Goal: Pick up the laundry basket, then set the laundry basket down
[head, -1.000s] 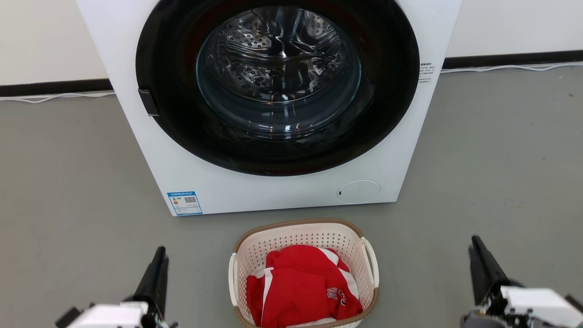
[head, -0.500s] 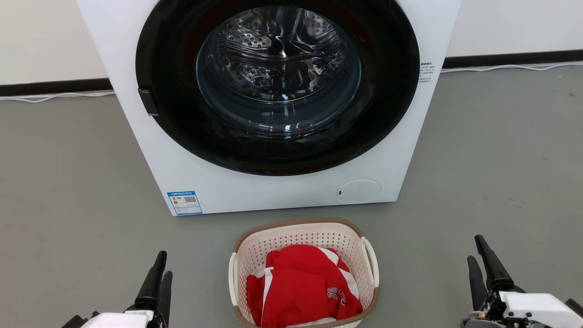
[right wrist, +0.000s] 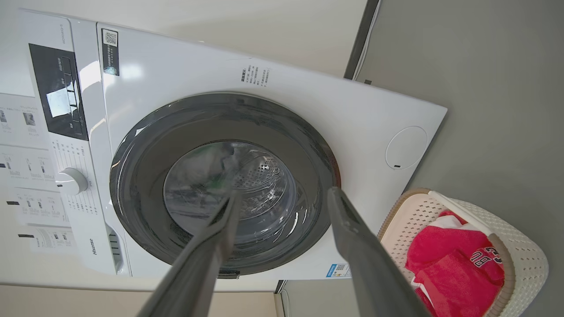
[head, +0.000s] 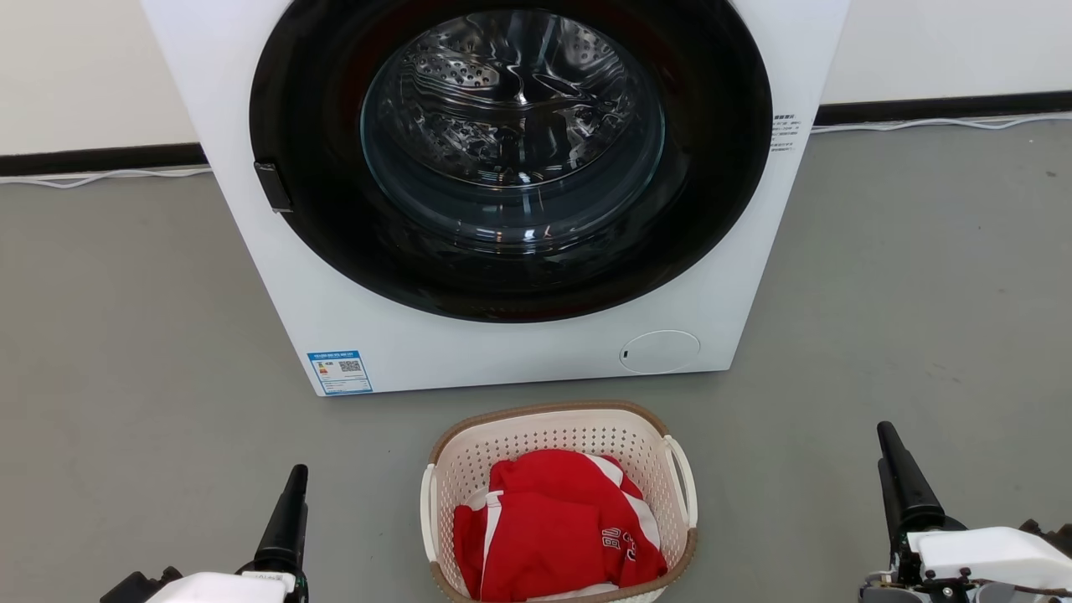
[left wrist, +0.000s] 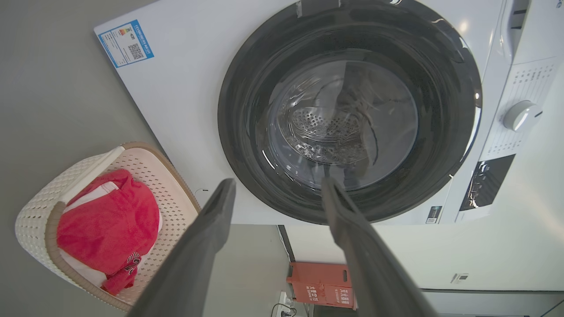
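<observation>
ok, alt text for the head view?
A small cream laundry basket holding a red garment sits on the grey floor before a white front-loading washing machine. The left gripper and right gripper show at the bottom corners, either side of it, touching nothing.

1. The left gripper (left wrist: 277,182), its two fingers half open a second ago, now has them spread wide in the left wrist view.
2. In the head view, the left gripper sits slightly lower than before. A single slim dark finger (head: 286,519) shows where the thicker half-open pair stood.
3. The right gripper (right wrist: 284,193) has parted its fingers the same way.
4. In the head view, the right gripper's tip now stands slightly higher and further right. Its white wrist housing (head: 988,557) has stayed near the right edge.
</observation>
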Available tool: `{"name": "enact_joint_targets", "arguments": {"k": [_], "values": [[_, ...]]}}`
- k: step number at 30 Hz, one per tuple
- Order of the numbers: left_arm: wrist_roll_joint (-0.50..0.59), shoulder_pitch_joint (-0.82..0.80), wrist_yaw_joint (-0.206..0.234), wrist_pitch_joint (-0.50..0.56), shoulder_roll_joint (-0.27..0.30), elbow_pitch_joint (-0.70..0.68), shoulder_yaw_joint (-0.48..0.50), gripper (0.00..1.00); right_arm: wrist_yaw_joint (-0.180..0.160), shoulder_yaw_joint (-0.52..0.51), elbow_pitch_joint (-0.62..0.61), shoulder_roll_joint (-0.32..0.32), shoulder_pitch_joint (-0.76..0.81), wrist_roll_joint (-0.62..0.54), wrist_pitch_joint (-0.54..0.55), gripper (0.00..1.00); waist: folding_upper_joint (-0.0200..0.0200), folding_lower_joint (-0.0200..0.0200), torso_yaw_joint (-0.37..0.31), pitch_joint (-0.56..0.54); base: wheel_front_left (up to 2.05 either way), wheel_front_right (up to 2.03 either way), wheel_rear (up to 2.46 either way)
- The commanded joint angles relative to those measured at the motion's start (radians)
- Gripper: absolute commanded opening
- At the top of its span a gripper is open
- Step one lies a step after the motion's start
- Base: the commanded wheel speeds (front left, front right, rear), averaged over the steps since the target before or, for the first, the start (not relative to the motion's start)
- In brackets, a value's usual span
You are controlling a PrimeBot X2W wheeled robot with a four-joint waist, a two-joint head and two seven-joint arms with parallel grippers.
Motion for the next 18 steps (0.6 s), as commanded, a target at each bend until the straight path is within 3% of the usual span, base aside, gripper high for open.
{"name": "enact_joint_targets", "arguments": {"k": [1,18], "values": [[0.041,-0.042,-0.003,-0.013,0.008,-0.019,0.01,1.0,0.002,0.008,-0.035,-0.022,-0.027,-0.05,-0.017,1.0,-0.0001,-0.0002,0.0,0.0,0.0,0.0,0.0],[0.308,-0.052,0.012,-0.061,0.01,-0.039,0.026,1.0,0.003,0.039,-0.056,-0.067,-0.036,-0.323,-0.064,1.0,-0.0001,-0.0002,0.0,0.004,0.0,0.0,0.0]]}}
